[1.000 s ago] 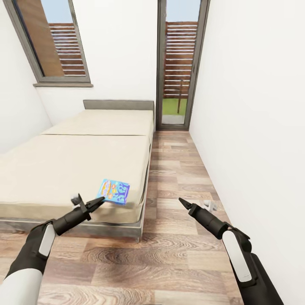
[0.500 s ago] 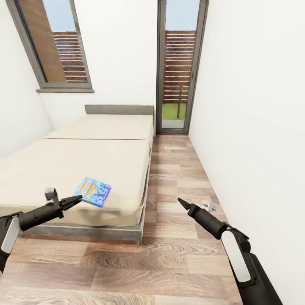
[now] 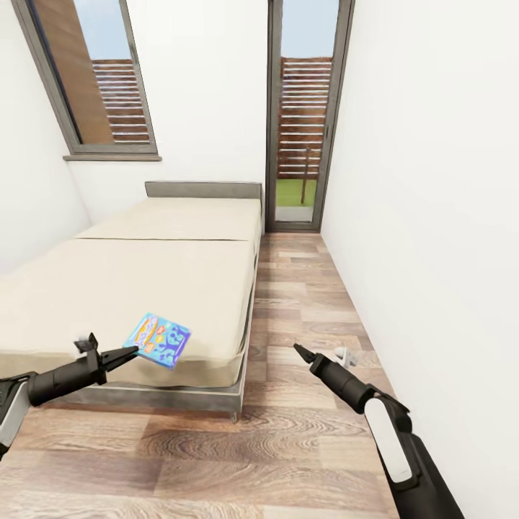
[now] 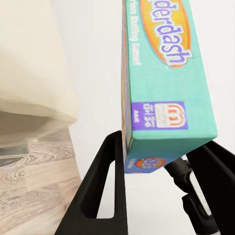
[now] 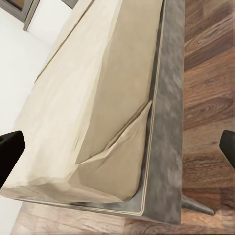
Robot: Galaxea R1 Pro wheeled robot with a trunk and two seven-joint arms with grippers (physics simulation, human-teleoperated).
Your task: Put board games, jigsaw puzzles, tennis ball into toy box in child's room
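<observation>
One small blue board game (image 3: 158,340) sits clamped between the fingers of the left tool (image 3: 132,351), lifted over the bed's (image 3: 144,281) near corner. Right tool (image 3: 296,349) hangs over the floor, its fingers apart.

bed (image 3: 144,281): lying left of the floor strip (image 3: 303,303), headboard against the far wall
board game (image 3: 158,340): sitting over the bed's near right corner, clamped at its near edge between the left gripper (image 3: 128,352) fingers
right gripper (image 3: 298,351): hanging over the floor, right of the bed
glass door (image 3: 306,115): standing behind the floor strip
</observation>
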